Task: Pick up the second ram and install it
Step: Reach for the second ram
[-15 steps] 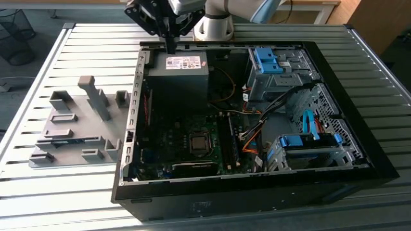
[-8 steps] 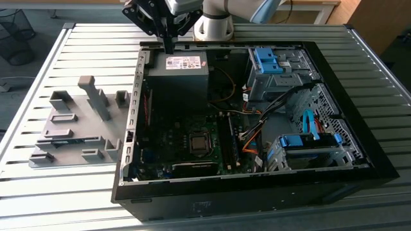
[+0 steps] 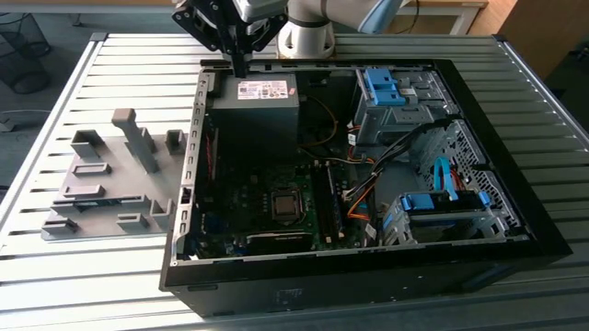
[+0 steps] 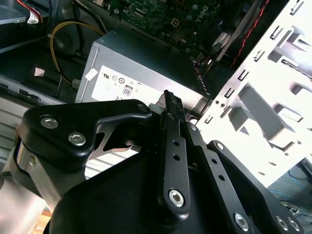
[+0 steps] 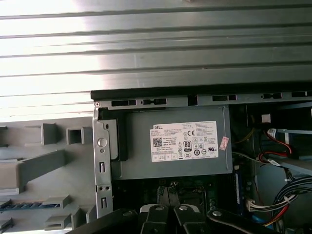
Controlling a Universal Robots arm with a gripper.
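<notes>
The second ram (image 5: 17,205) is a thin blue-green strip lying in the grey fixture (image 5: 58,183) beside the computer case, seen in the first wrist view. My gripper (image 3: 241,69) hangs over the far edge of the open case, above the grey power supply (image 3: 258,114). It is well away from the ram. Both wrist views show the black fingers (image 4: 168,105) pressed together with nothing between them. The gripper (image 5: 169,212) points down at the power supply's labelled face (image 5: 185,141). The motherboard's long black slots (image 3: 330,203) sit deeper in the case, beside the processor socket (image 3: 286,205).
The open black case (image 3: 515,172) takes up most of the slatted metal table (image 3: 110,62). Blue drive cages (image 3: 387,86) and cables (image 3: 363,200) crowd the side at the exterior view's right. The grey fixture (image 3: 110,179) with upright blocks lies on the table at the exterior view's left of the case.
</notes>
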